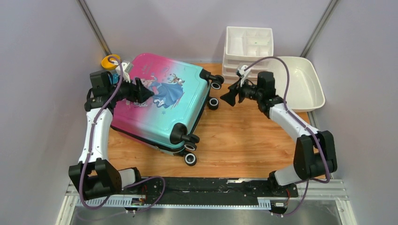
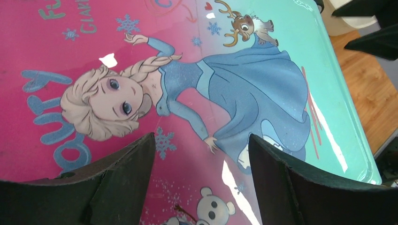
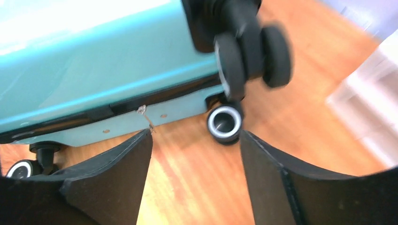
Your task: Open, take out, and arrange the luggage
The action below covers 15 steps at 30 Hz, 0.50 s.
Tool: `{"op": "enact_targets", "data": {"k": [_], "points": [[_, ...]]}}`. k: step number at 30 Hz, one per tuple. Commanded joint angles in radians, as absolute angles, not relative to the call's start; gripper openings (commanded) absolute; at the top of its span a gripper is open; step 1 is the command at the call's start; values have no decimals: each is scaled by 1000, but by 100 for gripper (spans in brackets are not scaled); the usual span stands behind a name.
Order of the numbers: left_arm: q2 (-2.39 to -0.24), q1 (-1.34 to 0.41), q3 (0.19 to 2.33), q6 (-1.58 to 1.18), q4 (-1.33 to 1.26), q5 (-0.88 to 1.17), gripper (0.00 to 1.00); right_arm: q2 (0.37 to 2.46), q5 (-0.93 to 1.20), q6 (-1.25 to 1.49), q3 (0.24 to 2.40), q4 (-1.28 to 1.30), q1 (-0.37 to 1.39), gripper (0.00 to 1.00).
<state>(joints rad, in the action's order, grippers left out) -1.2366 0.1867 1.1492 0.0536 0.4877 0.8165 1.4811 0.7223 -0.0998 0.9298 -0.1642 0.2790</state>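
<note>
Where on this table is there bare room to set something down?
The widest bare patch of the wooden table lies mid-right, bordered by the black wheels of the teal-and-pink hard-shell suitcase, the right arm and the near edge. The far right is crowded: white plastic drawer organiser and white oval basin. The suitcase fills the left.

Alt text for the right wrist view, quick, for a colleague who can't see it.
The teal suitcase, zip seam shut, fills the upper left, black wheels beside it. The right gripper hangs open above the wooden table, fingers framing the nearest wheel.
</note>
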Motion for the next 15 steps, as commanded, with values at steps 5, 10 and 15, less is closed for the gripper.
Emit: {"op": "enact_targets", "data": {"k": [5, 10, 15], "points": [[-1109, 267, 1037, -18, 608, 865, 82, 1557, 746, -509, 1342, 377, 256, 87], [-1017, 321, 956, -109, 571, 914, 83, 1797, 741, -586, 1649, 603, 258, 93], [-937, 342, 916, -153, 587, 916, 83, 1887, 779, -612, 1762, 640, 259, 94]]}}
